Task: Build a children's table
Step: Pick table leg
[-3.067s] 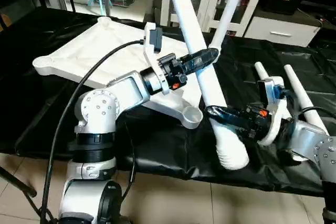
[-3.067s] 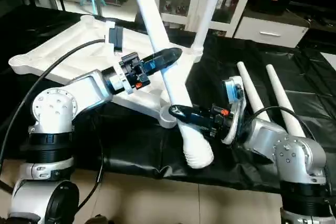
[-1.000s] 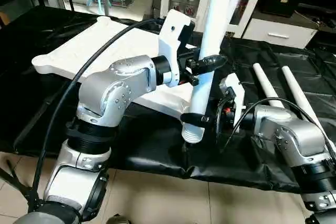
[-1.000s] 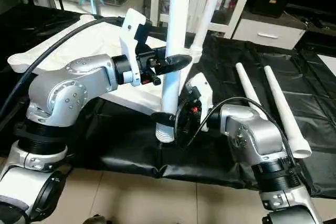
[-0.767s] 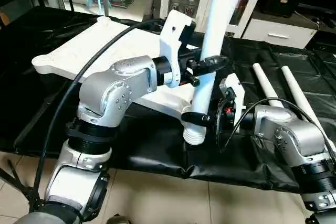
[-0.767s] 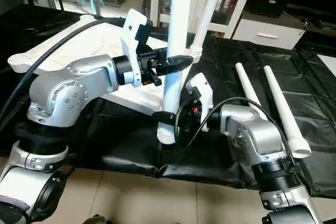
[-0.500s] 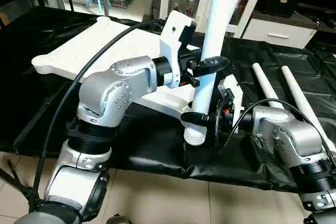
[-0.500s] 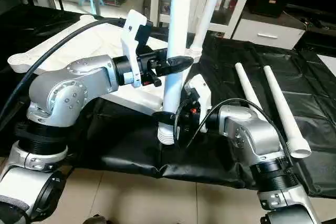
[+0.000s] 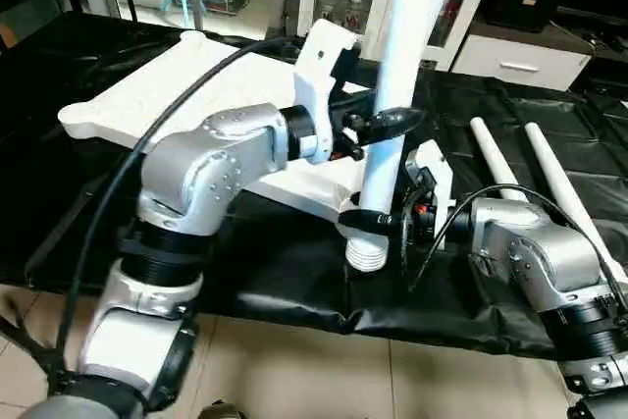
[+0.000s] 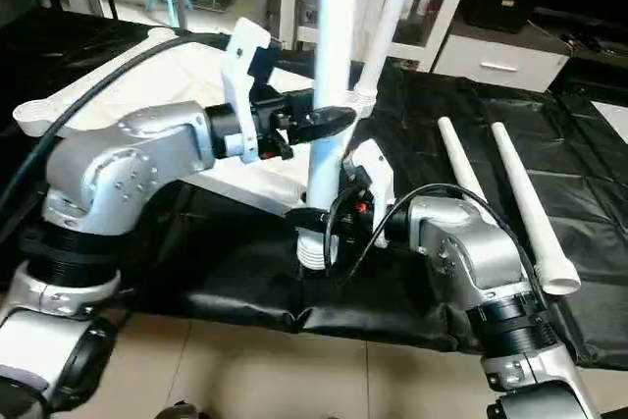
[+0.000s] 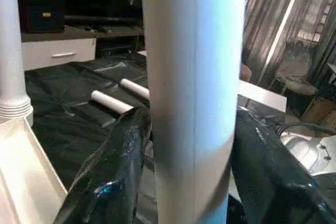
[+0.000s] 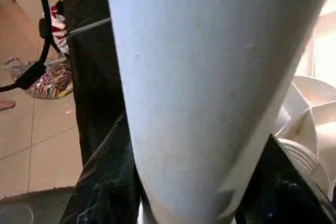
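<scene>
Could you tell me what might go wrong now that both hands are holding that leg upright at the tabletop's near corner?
The leg is gripped by the left hand and right hand, its threaded end beside the corner socket, not in it; it could cross-thread. Pushing might shift the tabletop.

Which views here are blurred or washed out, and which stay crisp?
Left eye view: the silver left forearm is motion-smeared, while the two loose white tube legs on the black cloth are crisp. Left wrist view: the held white tapered tube leg fills the middle of the picture, soft and blue-tinged, black fingers blurry. Right wrist view: same leg, close and featureless, bright at one edge.
</scene>
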Motion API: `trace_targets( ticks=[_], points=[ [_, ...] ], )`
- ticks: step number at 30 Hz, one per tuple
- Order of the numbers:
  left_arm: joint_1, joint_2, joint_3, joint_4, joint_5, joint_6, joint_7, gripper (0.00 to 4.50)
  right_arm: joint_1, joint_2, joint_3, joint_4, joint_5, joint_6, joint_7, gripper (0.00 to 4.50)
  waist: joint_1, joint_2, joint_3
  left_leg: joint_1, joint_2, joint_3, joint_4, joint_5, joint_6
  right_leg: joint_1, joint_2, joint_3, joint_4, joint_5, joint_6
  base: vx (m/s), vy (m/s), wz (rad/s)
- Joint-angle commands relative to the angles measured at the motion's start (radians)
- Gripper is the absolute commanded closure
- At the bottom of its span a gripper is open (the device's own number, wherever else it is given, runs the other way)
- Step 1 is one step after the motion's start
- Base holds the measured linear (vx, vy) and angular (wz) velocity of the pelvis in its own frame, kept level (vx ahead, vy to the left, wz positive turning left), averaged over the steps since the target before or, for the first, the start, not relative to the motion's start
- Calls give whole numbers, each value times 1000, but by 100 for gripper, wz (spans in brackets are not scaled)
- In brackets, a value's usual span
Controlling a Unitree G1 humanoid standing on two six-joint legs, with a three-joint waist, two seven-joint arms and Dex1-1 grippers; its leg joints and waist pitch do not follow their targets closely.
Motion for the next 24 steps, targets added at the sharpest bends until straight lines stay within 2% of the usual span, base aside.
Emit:
trace_targets(
  ticks=[1,3,5,6,8,11,13,14,16,17,18,19,21,22,23,24],
  points=[
    [-23,-2,7,0,-3,15,-6,162,-20,-5,-49,-1,10,-9,-17,263,-1,10,-73,11,21,-3,-66,-114,-11,61,-55,42,-65,-139,-177,0,0,0],
    [-25,-1,13,5,-4,16,-6,162,-20,-1,-60,-2,13,-11,-26,263,-1,11,-73,10,20,-3,-66,-113,-12,62,-54,42,-63,-126,-184,0,0,0],
    [-27,0,21,10,-7,17,-5,124,-21,7,-78,-3,23,-11,-39,263,-1,9,-73,9,19,-3,-66,-118,-14,64,-55,42,-64,-134,-185,0,0,0],
    [-27,5,25,12,-9,17,-9,122,-24,11,-96,-6,34,-8,-48,263,-1,14,-73,10,19,-4,-67,-124,-15,63,-56,42,-64,-140,-184,0,0,0],
    [-30,22,54,33,-9,5,-7,118,-38,5,-164,-12,77,13,-71,263,-3,15,-73,12,18,-3,-67,-138,-15,63,-53,41,-67,-148,-182,0,0,0],
    [-35,37,78,53,-2,-12,0,82,-38,-19,-194,-10,88,21,-69,263,-2,17,-73,12,17,-4,-66,-132,-15,63,-52,41,-65,-139,-181,0,0,0],
    [-38,75,124,85,2,-61,-19,72,-24,-59,-240,2,97,34,-67,263,-1,26,-72,14,16,-3,-66,-135,-17,62,-49,41,-67,-131,-180,0,0,0],
    [-33,123,127,124,43,-132,-46,72,-7,-85,-269,13,91,34,-73,263,0,24,-73,13,14,-4,-67,-133,-12,64,-48,40,-70,-137,-170,0,0,0],
    [-11,191,65,176,141,-249,-87,72,14,-101,-284,11,71,21,-97,263,-3,27,-74,13,15,-5,-67,-123,-13,65,-49,41,-67,-126,-162,0,0,0],
    [-11,191,65,176,141,-249,-87,72,14,-101,-284,11,71,21,-97,263,-2,28,-74,14,15,-6,-67,-120,-11,63,-49,41,-69,-127,-159,0,0,0],
    [-1,213,37,192,178,-291,-103,72,22,-104,-288,6,66,17,-110,263,-4,27,-75,14,16,-6,-67,-117,-12,63,-50,40,-65,-118,-163,0,0,0],
    [33,266,-113,289,317,-481,-178,72,56,-83,-288,-11,15,-57,-173,263,-2,22,-70,13,16,-6,-70,-120,-2,58,-51,39,-80,-156,-140,0,0,0],
    [47,274,-190,353,381,-576,-213,72,76,-68,-280,-19,-18,-100,-208,263,-5,24,-72,16,17,-5,-72,-136,-17,57,-54,42,-75,-190,-123,0,0,0],
    [48,256,-233,415,412,-620,-225,72,92,-60,-267,-26,-30,-112,-217,263,-5,23,-74,19,19,-4,-72,-139,-27,56,-56,43,-73,-185,-129,0,0,0],
    [44,256,-272,454,443,-663,-241,72,101,-53,-259,-31,-35,-108,-226,263,-3,29,-76,20,19,-3,-72,-138,-29,54,-56,43,-69,-171,-135,0,0,0],
    [39,257,-302,484,467,-696,-256,72,109,-48,-255,-36,-37,-104,-232,263,-4,28,-77,17,20,-5,-72,-126,-29,59,-57,44,-65,-139,-146,0,0,0]
  ],
)
